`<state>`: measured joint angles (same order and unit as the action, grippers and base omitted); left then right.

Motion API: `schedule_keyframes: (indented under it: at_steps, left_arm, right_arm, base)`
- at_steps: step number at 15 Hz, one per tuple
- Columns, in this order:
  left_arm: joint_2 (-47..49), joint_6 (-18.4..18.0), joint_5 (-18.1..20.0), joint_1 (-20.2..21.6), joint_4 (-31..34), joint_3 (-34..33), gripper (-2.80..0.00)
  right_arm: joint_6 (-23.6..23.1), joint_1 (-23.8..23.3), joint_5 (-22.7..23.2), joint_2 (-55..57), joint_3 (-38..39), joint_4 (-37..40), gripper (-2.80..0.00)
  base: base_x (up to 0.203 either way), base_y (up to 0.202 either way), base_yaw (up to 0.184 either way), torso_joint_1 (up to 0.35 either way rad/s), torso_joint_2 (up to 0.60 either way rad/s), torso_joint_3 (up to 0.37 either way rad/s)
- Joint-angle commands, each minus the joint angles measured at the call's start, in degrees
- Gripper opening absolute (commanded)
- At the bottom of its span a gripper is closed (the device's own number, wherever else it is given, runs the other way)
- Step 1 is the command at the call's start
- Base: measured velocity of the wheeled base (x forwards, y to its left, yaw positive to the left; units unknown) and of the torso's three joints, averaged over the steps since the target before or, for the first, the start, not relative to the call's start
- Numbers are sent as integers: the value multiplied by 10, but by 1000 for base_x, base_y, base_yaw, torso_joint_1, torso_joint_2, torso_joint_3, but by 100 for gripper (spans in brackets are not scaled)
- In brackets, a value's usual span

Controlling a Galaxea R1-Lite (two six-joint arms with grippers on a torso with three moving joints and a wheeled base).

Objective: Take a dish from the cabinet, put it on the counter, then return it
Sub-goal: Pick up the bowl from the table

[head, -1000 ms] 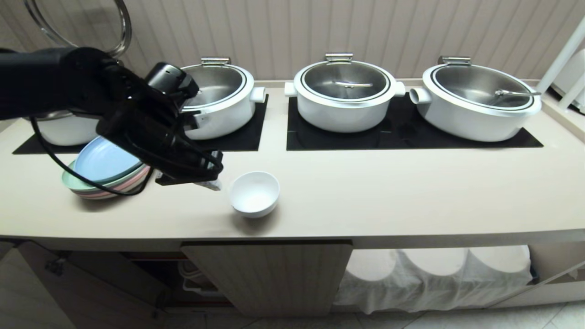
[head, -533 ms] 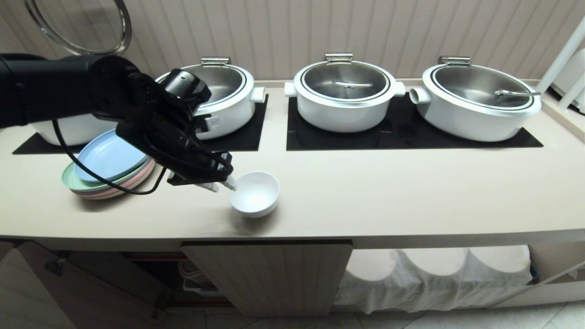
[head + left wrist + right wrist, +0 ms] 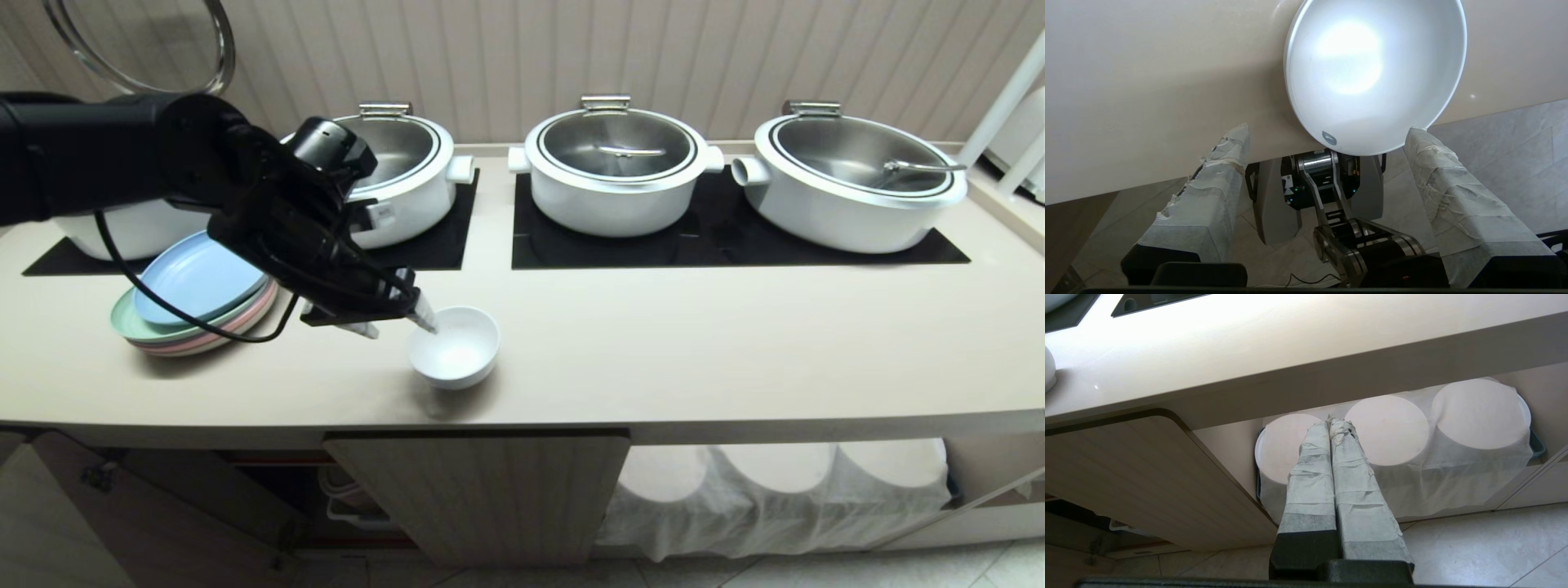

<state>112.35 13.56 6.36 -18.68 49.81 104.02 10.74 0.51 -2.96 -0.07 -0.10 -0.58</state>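
White ceramic dish found upright on counter, lower centre of head view, near front edge. Left gripper noted just beside dish, moved in from nearer plate stack a second earlier; fingers now spread apart, previously together, one tip at rim, nothing clamped. Judged: regrasp under way for return to cabinet. Right gripper parked below counter, fingers pressed together.
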Motion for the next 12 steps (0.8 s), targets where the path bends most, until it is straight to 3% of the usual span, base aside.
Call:
schedule_keyframes:
  at_steps: [1,12]
  left_arm:
    - [6,1,0,0,2,1,0]
    - [76,-2,-17,-10,-3,21,0]
  right_arm:
    - [1,0,0,1,0,0,-280]
    - [1,0,0,1,0,0,-280]
  base:
    - [0,0,0,0,0,0]
    - [0,0,0,0,0,0]
